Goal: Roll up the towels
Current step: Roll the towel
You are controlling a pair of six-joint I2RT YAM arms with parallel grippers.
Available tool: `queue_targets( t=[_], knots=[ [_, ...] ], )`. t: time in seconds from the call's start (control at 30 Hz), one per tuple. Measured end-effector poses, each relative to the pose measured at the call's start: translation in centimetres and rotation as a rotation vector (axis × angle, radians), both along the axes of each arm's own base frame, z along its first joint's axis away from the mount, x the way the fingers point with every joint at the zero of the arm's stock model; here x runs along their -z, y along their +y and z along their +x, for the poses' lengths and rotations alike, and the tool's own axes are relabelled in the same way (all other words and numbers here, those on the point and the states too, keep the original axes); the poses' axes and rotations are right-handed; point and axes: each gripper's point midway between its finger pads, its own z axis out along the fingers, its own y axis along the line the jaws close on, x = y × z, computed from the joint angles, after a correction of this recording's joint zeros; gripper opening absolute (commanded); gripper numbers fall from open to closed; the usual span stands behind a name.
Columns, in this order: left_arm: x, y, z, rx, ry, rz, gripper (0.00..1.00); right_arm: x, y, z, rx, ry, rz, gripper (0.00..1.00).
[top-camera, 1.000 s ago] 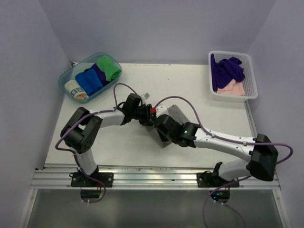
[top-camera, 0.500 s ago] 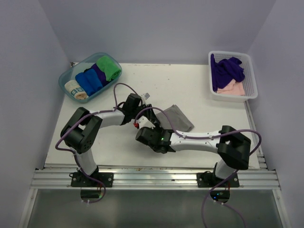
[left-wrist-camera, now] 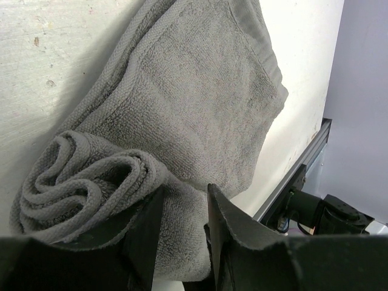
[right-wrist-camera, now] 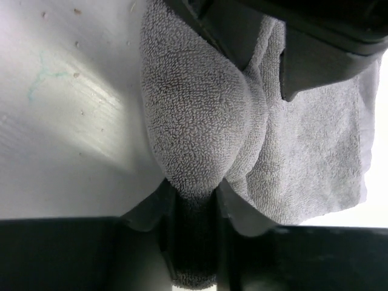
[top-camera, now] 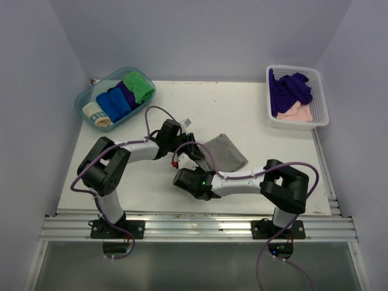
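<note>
The grey towel (top-camera: 224, 151) lies mid-table, its left end rolled up and the rest flat. In the left wrist view the roll (left-wrist-camera: 91, 182) sits at lower left, and my left gripper (left-wrist-camera: 185, 197) is part open on the towel's edge beside it. My right gripper (right-wrist-camera: 193, 188) is shut on the roll's (right-wrist-camera: 194, 115) near end. From above, the left gripper (top-camera: 185, 147) and right gripper (top-camera: 193, 165) meet at the towel's left end. A dark purple towel (top-camera: 290, 88) and a pale pink towel (top-camera: 297, 112) lie bunched in the white basket (top-camera: 322, 103).
A blue-green tub (top-camera: 82, 100) at the back left holds several rolled towels. The white basket stands at the back right. The right arm's elbow (top-camera: 285, 185) is folded near the table's front edge. Cables loop over both arms.
My right arm has swung left and folded back, its wrist moving off the towel to its near-left end. More of the flat grey towel shows. The left arm has hardly moved.
</note>
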Motion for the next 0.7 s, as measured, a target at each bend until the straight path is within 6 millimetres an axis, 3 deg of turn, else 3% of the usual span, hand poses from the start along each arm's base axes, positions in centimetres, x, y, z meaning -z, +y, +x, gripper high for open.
queue_targets(
  t=[0.1,0.37,0.6,0.7],
  knots=[
    [-0.1,0.0,0.0,0.0,0.002,0.002,0.42,-0.1,0.0,0.1,0.009,-0.01,0.037,0.0],
    [-1.3,1.0,-0.1,-0.003,-0.004,0.022,0.5,-0.7,0.0,0.2,0.002,0.079,0.212,0.0],
    [-3.8,4.3,1.0,-0.064,-0.026,0.041,0.76,-1.1,1.9,0.2,-0.043,0.167,0.358,0.0],
    [-4.7,5.7,1.4,-0.091,-0.044,0.053,0.82,-1.3,2.6,0.2,-0.054,0.202,0.416,0.0]
  ],
)
